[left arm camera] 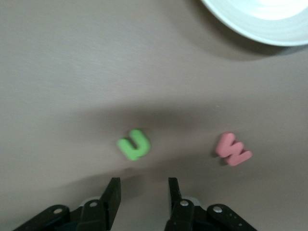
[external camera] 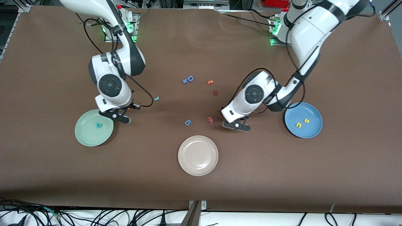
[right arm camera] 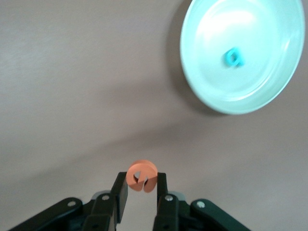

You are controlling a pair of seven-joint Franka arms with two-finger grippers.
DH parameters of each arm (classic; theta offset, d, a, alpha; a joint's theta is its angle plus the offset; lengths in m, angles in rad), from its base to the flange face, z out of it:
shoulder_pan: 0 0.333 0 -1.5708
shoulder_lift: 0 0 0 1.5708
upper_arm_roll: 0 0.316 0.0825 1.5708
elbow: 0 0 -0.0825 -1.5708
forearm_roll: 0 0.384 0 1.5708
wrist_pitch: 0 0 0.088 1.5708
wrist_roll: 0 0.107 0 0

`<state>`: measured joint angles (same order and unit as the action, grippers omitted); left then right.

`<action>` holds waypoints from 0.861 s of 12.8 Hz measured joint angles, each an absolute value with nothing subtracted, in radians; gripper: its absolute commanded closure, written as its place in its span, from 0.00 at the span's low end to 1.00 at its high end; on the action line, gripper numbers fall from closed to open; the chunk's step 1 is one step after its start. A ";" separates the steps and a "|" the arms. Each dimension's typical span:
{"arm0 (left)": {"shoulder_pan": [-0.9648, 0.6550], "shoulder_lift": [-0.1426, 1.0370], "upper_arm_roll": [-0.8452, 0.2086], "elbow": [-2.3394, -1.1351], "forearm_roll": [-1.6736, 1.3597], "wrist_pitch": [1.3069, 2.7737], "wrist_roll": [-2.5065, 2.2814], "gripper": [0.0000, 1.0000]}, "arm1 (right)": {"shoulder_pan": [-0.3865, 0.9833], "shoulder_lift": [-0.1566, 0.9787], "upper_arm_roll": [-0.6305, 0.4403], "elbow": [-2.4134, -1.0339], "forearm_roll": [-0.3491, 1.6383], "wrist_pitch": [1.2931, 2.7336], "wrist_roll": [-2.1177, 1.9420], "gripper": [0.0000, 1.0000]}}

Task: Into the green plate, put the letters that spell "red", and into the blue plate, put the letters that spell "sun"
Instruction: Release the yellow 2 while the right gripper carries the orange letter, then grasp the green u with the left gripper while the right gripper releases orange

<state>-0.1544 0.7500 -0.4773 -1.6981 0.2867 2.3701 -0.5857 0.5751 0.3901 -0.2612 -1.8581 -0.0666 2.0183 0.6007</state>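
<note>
Right hand grips the orange "e" beside the green plate; left hand, fingers parted and empty, hovers over the green "n" on the counter, at three o'clock of the pink "M".

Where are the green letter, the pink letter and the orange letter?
green letter (left arm camera: 134,145), left wrist view, middle of its curve.
pink letter (left arm camera: 233,150), left wrist view, its centre.
orange letter (right arm camera: 141,175), right wrist view, its round face.

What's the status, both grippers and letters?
Right gripper shut on orange "e", beside green plate. Left gripper open above green "n". Pink "M" beside it, apart.
</note>
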 measured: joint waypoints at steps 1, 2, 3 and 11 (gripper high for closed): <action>-0.185 0.755 -0.459 -1.685 0.289 2.370 -0.615 0.52 | 0.575 0.390 -0.290 -1.858 -0.067 2.016 0.538 0.76; -0.194 0.757 -0.452 -1.676 0.290 2.370 -0.627 0.52 | 0.574 0.390 -0.319 -1.858 -0.067 2.015 0.474 0.76; -0.192 0.757 -0.446 -1.670 0.290 2.373 -0.628 0.50 | 0.573 0.390 -0.348 -1.858 -0.067 2.015 0.412 0.76; -0.189 0.774 -0.397 -1.667 0.291 2.468 -0.631 0.51 | 0.433 0.479 -0.410 -1.862 -0.066 2.189 0.053 0.76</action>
<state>-0.1886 0.7742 -0.3974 -1.6666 0.2912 2.4679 -0.6306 0.4329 0.4792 -0.4101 -1.8619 -0.0664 2.1895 0.0534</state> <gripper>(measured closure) 0.507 0.714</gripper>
